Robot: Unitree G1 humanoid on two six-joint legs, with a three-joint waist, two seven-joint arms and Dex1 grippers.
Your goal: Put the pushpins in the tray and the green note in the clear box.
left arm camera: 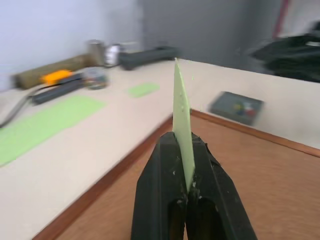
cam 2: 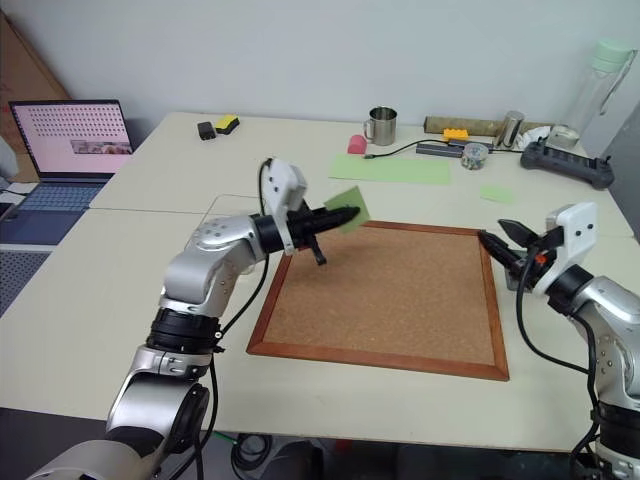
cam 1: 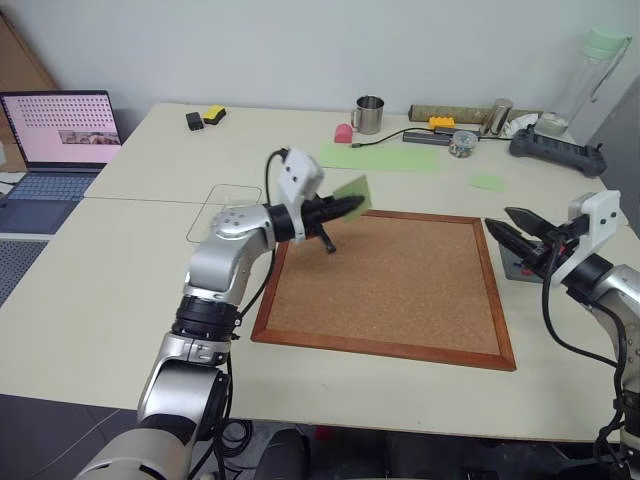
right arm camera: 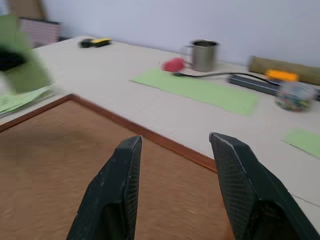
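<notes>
Corkboard [cam 1: 400, 285]: lies flat mid-table with its surface bare, so the pins appear already cleared off it.
Clear box [cam 1: 225, 208]: sits on the table just off the corkboard's far-left corner, beside the left arm; its place there makes it a short swing from where the note is held (my reading, not a seen move).
Left gripper [cam 1: 345, 208]: clenched on the green note [cam 1: 354, 190], carried in the air above the corkboard's far-left edge; the wrist view shows the paper standing edge-on between the fingers, pinched near one side so it stays stiff.
Right gripper [cam 2: 505, 245]: released, jaws apart with nothing between them, raised over the corkboard's right frame.
Tray [left arm camera: 236, 107]: dark grey, just off the corkboard's right edge, under the right gripper.
Pushpins [left arm camera: 240, 107]: small coloured dots inside the tray, which suggests that half of the job is done.
</notes>
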